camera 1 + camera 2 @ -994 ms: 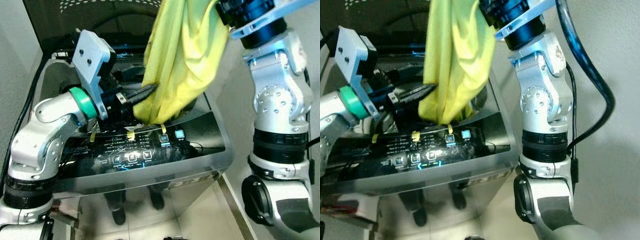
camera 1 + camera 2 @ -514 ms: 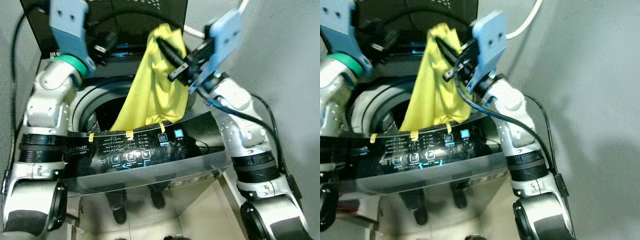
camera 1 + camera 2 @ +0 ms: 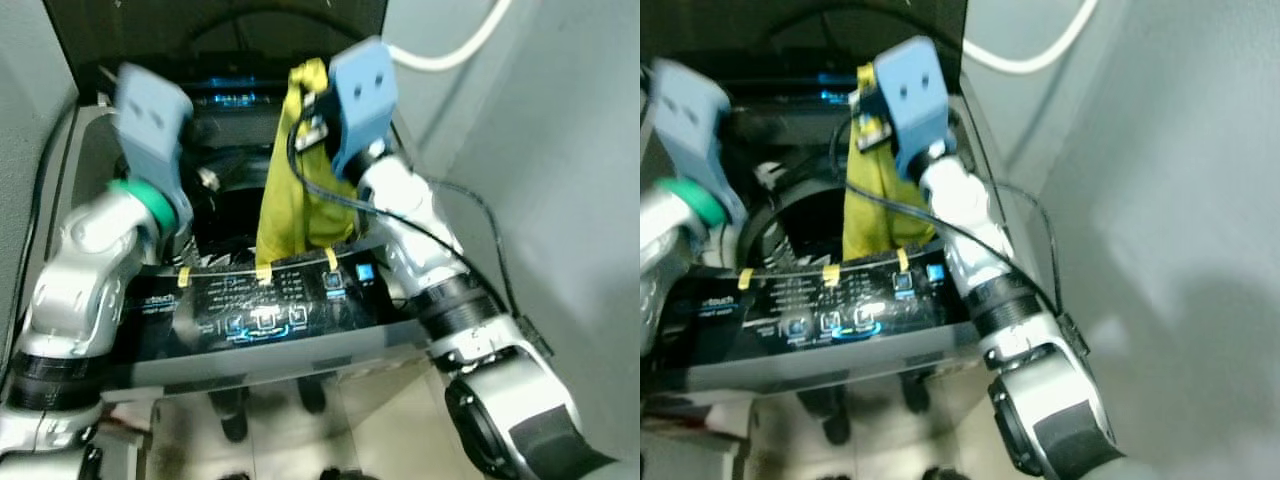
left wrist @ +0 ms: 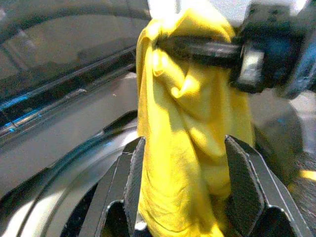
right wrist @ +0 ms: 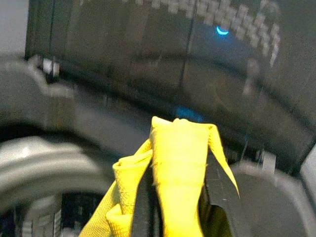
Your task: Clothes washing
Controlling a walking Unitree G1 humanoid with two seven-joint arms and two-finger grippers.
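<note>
Your right claw (image 3: 312, 118) has swung lower over the washer (image 3: 300, 300), clamping the yellow cloth (image 3: 290, 200), which looks light and limp, by its bunched top, while your left claw (image 4: 180, 182) stands open short of it.

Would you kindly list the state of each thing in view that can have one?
Washing machine lid: raised open.
Drum opening: uncovered.
Yellow garment: hanging over the drum opening, top bunched.
Right gripper: shut on the garment's top.
Left gripper: open, fingers pointing at the hanging cloth.
Control panel: lit.
</note>
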